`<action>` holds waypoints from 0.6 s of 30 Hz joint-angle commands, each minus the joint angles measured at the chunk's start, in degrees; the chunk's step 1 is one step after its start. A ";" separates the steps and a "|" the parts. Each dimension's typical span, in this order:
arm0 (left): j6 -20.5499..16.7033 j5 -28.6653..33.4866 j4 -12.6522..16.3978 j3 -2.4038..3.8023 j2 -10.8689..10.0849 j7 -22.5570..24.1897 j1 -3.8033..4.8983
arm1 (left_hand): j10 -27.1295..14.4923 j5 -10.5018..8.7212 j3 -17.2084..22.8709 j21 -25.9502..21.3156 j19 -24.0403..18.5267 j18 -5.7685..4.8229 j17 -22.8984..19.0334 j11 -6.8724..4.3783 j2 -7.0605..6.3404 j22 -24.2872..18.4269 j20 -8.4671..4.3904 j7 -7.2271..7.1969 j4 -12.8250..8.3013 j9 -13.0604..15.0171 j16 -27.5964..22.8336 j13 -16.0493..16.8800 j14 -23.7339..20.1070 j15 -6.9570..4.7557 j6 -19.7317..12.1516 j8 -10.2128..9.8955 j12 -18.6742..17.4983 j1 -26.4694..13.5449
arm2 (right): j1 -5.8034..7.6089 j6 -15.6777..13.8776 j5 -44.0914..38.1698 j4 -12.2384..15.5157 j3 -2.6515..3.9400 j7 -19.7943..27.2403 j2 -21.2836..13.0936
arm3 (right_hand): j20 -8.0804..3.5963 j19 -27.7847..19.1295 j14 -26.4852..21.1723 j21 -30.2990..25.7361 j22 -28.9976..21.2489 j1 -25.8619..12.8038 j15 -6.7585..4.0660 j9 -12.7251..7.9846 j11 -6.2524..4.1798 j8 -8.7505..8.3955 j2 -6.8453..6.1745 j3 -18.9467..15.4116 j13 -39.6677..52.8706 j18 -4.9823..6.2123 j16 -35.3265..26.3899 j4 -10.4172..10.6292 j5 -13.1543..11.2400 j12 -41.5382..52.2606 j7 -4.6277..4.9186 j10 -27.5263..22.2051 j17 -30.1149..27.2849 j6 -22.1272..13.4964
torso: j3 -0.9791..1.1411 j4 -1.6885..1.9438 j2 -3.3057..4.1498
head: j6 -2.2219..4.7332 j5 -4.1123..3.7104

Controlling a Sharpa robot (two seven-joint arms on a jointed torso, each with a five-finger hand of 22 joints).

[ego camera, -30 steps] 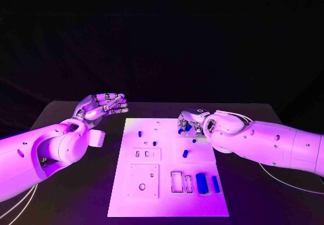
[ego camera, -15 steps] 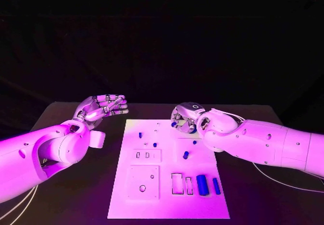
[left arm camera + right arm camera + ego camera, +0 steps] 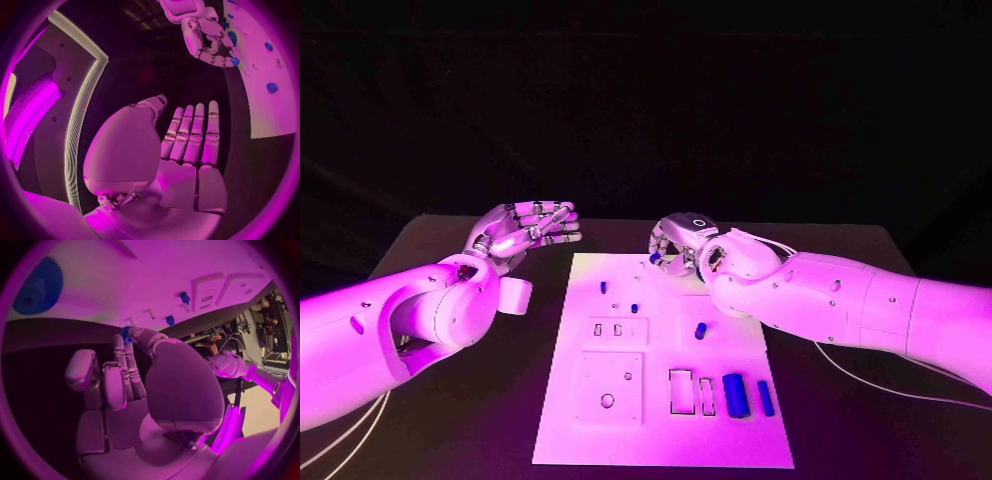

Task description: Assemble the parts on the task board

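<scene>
The white task board (image 3: 661, 420) lies in the middle of the black table. My right hand (image 3: 681, 245) hovers over the board's far edge and pinches a small blue part (image 3: 655, 258) between thumb and fingertip; the pinched part (image 3: 127, 333) also shows in the right wrist view. My left hand (image 3: 524, 228) is raised left of the board, fingers apart, holding nothing. Small blue pegs (image 3: 604, 286) (image 3: 633, 307) (image 3: 701, 330) stand on the board. A thick blue cylinder (image 3: 734, 393) and a thin blue bar (image 3: 764, 397) lie near its front right.
Rectangular recesses (image 3: 609, 378) mark the board's front half. A blue gear (image 3: 37, 287) sits on the board close to my right hand in the right wrist view. White cables (image 3: 891, 385) trail over the table at the right. Bare black table surrounds the board.
My right hand has moved leftward along the board's far edge, carrying the small blue part. The left hand has barely moved.
</scene>
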 commanded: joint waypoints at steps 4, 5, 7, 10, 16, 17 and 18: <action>1.14 0.17 0.23 0.06 0.44 0.48 0.20 | -0.23 -0.21 0.30 -0.31 -0.45 0.76 0.05 0.33 -0.03 -0.07 0.13 1.83 -0.06 -0.07 -0.39 0.01 -0.01 0.11 -0.34 -0.22 -0.39 0.64 | -0.38 -0.23 1.49 -1.21 -0.01 0.95 1.04 | -0.10 0.24 2.71 0.34 -0.04 -0.39 -0.29 0.40 -0.15 0.27 0.37 0.39 0.11 -0.89 0.28 0.08 0.40 0.24 0.29 0.67 0.04 0.03 | -0.10 0.31 0.19 | -0.24 0.00; 1.15 0.17 0.21 0.06 0.49 0.49 0.22 | -0.23 -0.21 0.30 -0.31 -0.45 0.76 0.05 0.33 -0.03 -0.07 0.13 1.83 -0.06 -0.07 -0.39 0.01 -0.01 0.11 -0.34 -0.22 -0.39 0.64 | -0.41 -0.22 1.54 -1.33 -0.01 0.96 1.17 | -0.09 0.17 2.72 0.28 -0.13 -0.45 -0.28 0.44 -0.14 0.26 0.34 0.40 0.10 -0.87 0.32 0.08 0.40 0.20 0.31 0.64 0.11 -0.05 | -0.13 0.35 0.20 | -0.24 -0.04; 1.11 0.16 0.17 0.06 0.57 0.52 0.26 | -0.23 -0.21 0.30 -0.31 -0.45 0.76 0.05 0.33 -0.03 -0.07 0.13 1.83 -0.06 -0.07 -0.39 0.01 -0.01 0.11 -0.34 -0.22 -0.39 0.64 | -0.45 -0.19 1.60 -1.56 -0.01 0.97 1.42 | -0.09 0.17 2.72 0.28 -0.13 -0.45 -0.28 0.44 -0.14 0.26 0.34 0.40 0.10 -0.87 0.32 0.08 0.40 0.20 0.31 0.64 0.11 -0.05 | -0.11 0.28 0.14 | -0.25 0.13; 1.00 0.15 0.13 0.06 0.71 0.62 0.32 | -0.23 -0.21 0.30 -0.31 -0.45 0.76 0.05 0.33 -0.03 -0.07 0.13 1.83 -0.06 -0.07 -0.39 0.01 -0.01 0.11 -0.34 -0.22 -0.39 0.64 | -0.51 -0.17 1.84 -2.02 -0.02 1.09 1.87 | -0.09 0.13 2.72 0.25 -0.17 -0.55 -0.26 0.49 -0.11 0.25 0.31 0.42 0.08 -0.86 0.33 0.09 0.39 0.17 0.33 0.62 0.10 -0.13 | -0.11 0.25 0.15 | -0.28 0.22; 0.94 0.12 0.05 0.06 1.06 0.71 0.48 | -0.21 -0.23 0.38 -0.32 -0.44 0.77 0.09 0.32 -0.01 -0.09 0.14 1.80 -0.15 -0.07 -0.43 0.02 0.02 0.10 -0.32 -0.22 -0.40 0.72 | -0.77 -0.29 2.23 -2.83 -0.03 1.32 2.82 | -0.06 0.14 2.74 0.32 -0.04 -0.88 -0.22 0.63 -0.06 0.24 0.26 0.43 0.06 -0.88 0.45 0.20 0.38 0.10 0.36 0.58 0.25 -0.31 | -0.08 0.37 0.21 | -0.31 0.34; 0.95 0.11 0.04 0.06 1.09 0.70 0.50 | -0.21 -0.23 0.38 -0.32 -0.44 0.77 0.09 0.32 -0.01 -0.09 0.14 1.80 -0.15 -0.07 -0.43 0.02 0.02 0.10 -0.32 -0.22 -0.40 0.72 | -0.79 -0.30 2.25 -2.93 -0.03 1.33 2.93 | -0.06 0.14 2.74 0.32 -0.04 -0.88 -0.22 0.63 -0.06 0.24 0.26 0.43 0.06 -0.88 0.45 0.20 0.38 0.10 0.36 0.58 0.25 -0.31 | -0.08 0.34 0.18 | -0.30 0.36; 0.96 0.11 0.03 0.06 1.12 0.70 0.51 | -0.21 -0.23 0.38 -0.32 -0.44 0.77 0.09 0.32 -0.01 -0.09 0.14 1.80 -0.15 -0.07 -0.43 0.02 0.02 0.10 -0.32 -0.22 -0.40 0.72 | -0.81 -0.31 2.27 -3.03 -0.03 1.33 3.03 | -0.06 0.14 2.74 0.32 -0.04 -0.88 -0.22 0.63 -0.06 0.24 0.26 0.43 0.06 -0.88 0.45 0.20 0.38 0.10 0.36 0.58 0.25 -0.31 | -0.07 0.32 0.16 | -0.28 0.41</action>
